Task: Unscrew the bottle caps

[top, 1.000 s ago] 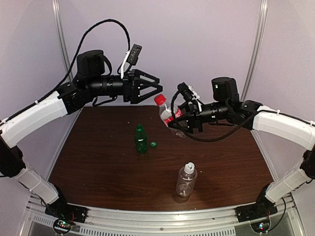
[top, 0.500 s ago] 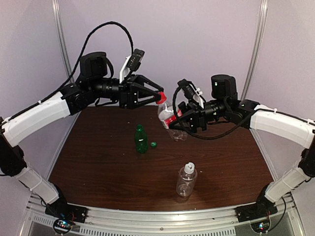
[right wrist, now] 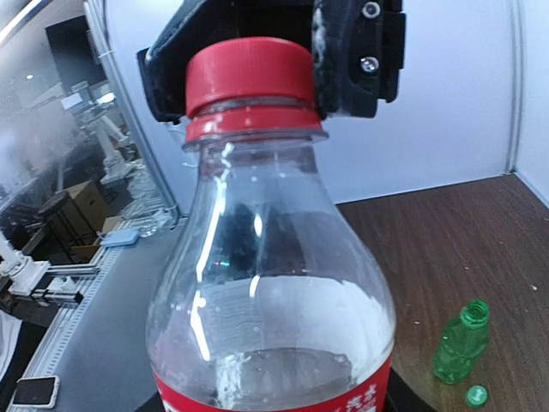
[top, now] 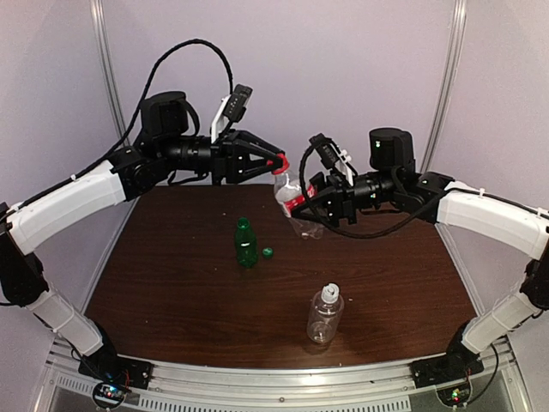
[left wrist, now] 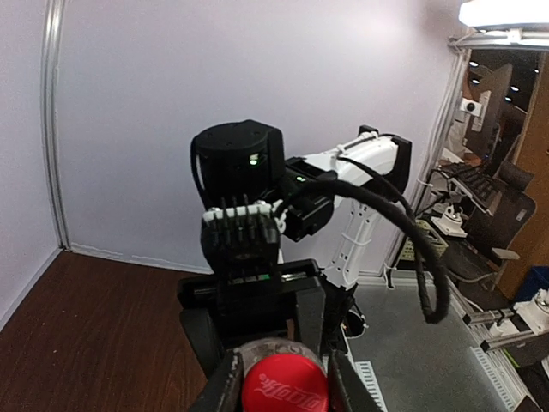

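**Pinching the red cap up in the air**

Standing on the brown desk, left of the middle, is the slim green bottle. It is upright and its mouth is open. The green cap lies flat on the desk just beside it, on its right.

Above them, the left tool reaches in from the left. Its two fingers are clenched on the red cap, one on each side, touching it.

The red cap sits on the clear bottle with the red label. This bottle is up off the desk and tilted, with its cap end higher and to the left.

The right tool comes in from the right and is grasping this bottle around its lower body.

The ribbed clear bottle stands upright near the front edge of the desk, well apart from the others. The white-grey cap is on top of it.
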Motion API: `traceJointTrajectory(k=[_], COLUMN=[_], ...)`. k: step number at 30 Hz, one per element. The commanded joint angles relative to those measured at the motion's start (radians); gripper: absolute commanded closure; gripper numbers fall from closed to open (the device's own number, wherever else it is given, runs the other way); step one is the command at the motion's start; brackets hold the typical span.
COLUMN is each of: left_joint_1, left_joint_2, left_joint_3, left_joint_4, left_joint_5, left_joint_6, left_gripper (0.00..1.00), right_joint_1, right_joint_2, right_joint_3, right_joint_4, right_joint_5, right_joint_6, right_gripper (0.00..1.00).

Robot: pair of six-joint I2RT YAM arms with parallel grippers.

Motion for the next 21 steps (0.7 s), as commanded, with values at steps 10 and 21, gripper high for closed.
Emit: traceJointTrajectory(k=[10, 21], left_joint_1=[-0.043, -0.009], left_joint_2=[0.014, 0.043], left_joint_3=[0.007, 0.011], left_joint_4=[0.000, 0.066], left_joint_5=[-0.707, -0.548], left_joint_6=[-0.314, -0.235], left_gripper=[0.82, 0.59], right_joint_1=[0.022, 0.044], right_joint_2=[-0.046, -0.058], right_joint_3=[-0.070, -0.081], right_joint_4=[0.049, 0.059], right_joint_5=[0.795, 0.715], right_joint_6=[-0.099, -0.162], right_gripper=[0.56, 0.56])
